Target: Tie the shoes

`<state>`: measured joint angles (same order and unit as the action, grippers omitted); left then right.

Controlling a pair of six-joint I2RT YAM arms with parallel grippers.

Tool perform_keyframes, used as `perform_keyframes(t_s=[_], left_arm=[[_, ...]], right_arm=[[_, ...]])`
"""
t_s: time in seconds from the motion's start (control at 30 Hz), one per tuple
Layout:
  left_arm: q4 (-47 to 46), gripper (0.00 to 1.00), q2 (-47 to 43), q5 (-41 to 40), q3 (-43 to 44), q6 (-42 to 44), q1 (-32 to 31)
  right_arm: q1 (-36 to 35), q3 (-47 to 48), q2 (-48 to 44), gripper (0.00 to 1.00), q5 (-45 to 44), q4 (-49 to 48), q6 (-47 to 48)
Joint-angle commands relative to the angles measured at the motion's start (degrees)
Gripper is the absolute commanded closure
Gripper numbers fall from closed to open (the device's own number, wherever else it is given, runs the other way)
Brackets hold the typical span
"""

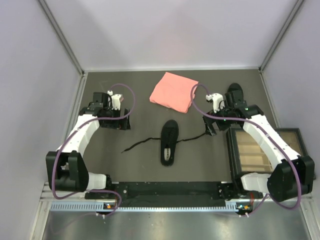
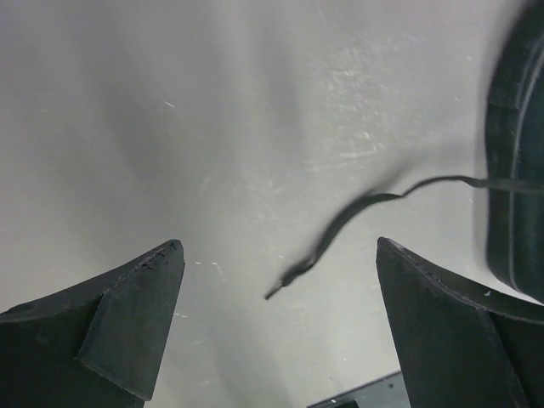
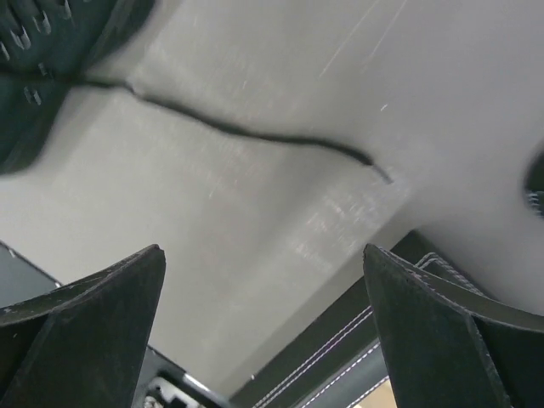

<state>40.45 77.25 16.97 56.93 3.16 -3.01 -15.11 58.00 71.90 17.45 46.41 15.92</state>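
Left arm jaws stand open over the surface, with the left lace tip just ahead between them, trailing right to the shoe (mid-surface, long axis near-to-far, toe seemingly pointing away). The right lace runs on toward the right arm, whose jaws are likewise open; each arm is nearest its own lace

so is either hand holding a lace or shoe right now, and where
Nothing held: left hand and right hand are both open; the laces lie free.
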Motion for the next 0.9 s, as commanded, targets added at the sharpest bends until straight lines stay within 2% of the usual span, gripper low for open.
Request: perform_keyframes(t_s=[0.0, 0.07, 0.13, 0.2, 0.27, 0.33, 0.37, 0.43, 0.47, 0.57, 0.67, 0.87], left_arm=[[-3.62, 0.01, -2.81, -4.14, 4.41, 1.85, 0.10], [-4.06, 0.01, -2.64, -3.88, 5.56, 2.99, 0.10], [-4.59, 0.01, -2.46, -1.96, 6.62, 4.30, 0.10], [-3.72, 0.02, -1.93, 0.77, 6.71, 9.39, 0.10], [-2.75, 0.02, -1.76, 4.20, 6.18, 14.04, 0.02], [-0.39, 0.02, -1.40, 7.70, 5.48, 18.61, 0.02], [0.41, 0.02, -1.32, 8.51, 4.26, 23.77, -0.07], [1.04, 0.02, -1.49, 8.87, 2.59, 28.81, -0.51], [1.04, 0.03, -1.67, 8.61, 0.23, 33.27, -0.86], [-0.44, 0.08, -1.93, 7.56, -4.43, 39.36, -2.96], [-1.78, 0.11, -0.79, 6.58, -6.91, 41.40, -5.95], [-2.21, 0.26, 1.32, 5.01, -11.12, 46.32, -12.72]], right_arm=[[-0.35, 7.11, -2.64, 0.01, -1.81, -5.98, -4.76], [-0.35, 7.74, -2.64, 0.01, -1.90, -6.95, -4.07], [-0.35, 7.92, -1.60, 0.01, 2.22, -5.82, -1.17], [-0.35, 8.79, -0.19, 0.01, 7.47, -3.53, 3.75], [-0.53, 8.89, 1.57, 0.01, 8.74, -1.94, 5.61], [-0.53, 8.54, 3.24, 0.01, 8.04, -1.50, 6.22], [-0.70, 8.62, 3.94, 0.01, 7.60, -1.07, 6.83], [-1.58, 8.54, 5.44, 0.01, 5.76, -0.71, 7.28], [-2.11, 8.27, 6.92, 0.01, 5.05, -0.45, 7.80], [-4.04, 8.10, 11.05, 0.01, 1.80, -0.36, 7.81], [-5.54, 8.36, 13.87, 0.01, -0.57, -0.44, 7.20], [-6.77, 9.24, 19.33, 0.01, -4.97, -0.97, 6.49]])
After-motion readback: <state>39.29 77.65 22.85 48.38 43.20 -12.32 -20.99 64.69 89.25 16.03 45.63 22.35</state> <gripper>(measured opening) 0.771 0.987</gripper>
